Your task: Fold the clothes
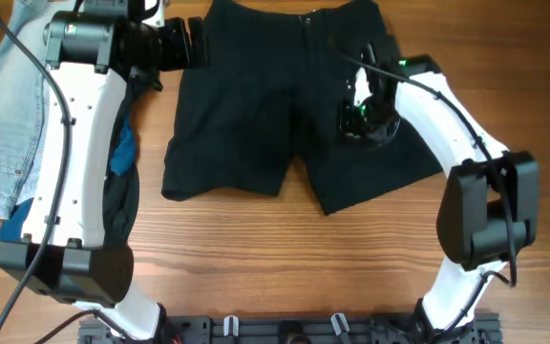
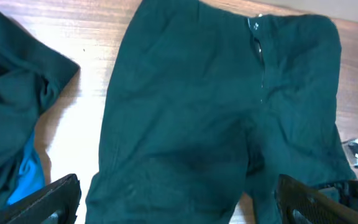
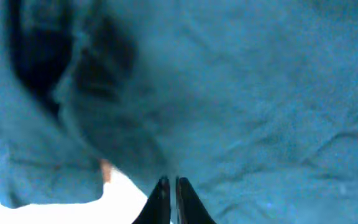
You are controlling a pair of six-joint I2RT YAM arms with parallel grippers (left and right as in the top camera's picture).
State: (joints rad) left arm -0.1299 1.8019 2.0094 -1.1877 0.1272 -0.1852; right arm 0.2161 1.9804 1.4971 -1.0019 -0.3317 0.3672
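Observation:
Black shorts [image 1: 285, 96] lie spread flat on the wooden table, waistband at the far edge, both legs toward me. They fill the left wrist view [image 2: 216, 124]. My left gripper [image 1: 195, 43] is open, hovering by the waistband's left corner; its wide-apart fingers [image 2: 182, 202] frame the left leg with nothing between them. My right gripper [image 1: 359, 113] moves just above the shorts' right leg. In the right wrist view its fingers [image 3: 169, 182] are pressed together, holding nothing, above the dark fabric [image 3: 241, 93].
A pile of other clothes lies at the left: light blue jeans [image 1: 3, 115] and a dark garment with a bright blue lining [image 1: 122, 158], also in the left wrist view [image 2: 11, 106]. Bare wood shows in front of the shorts [image 1: 285, 258].

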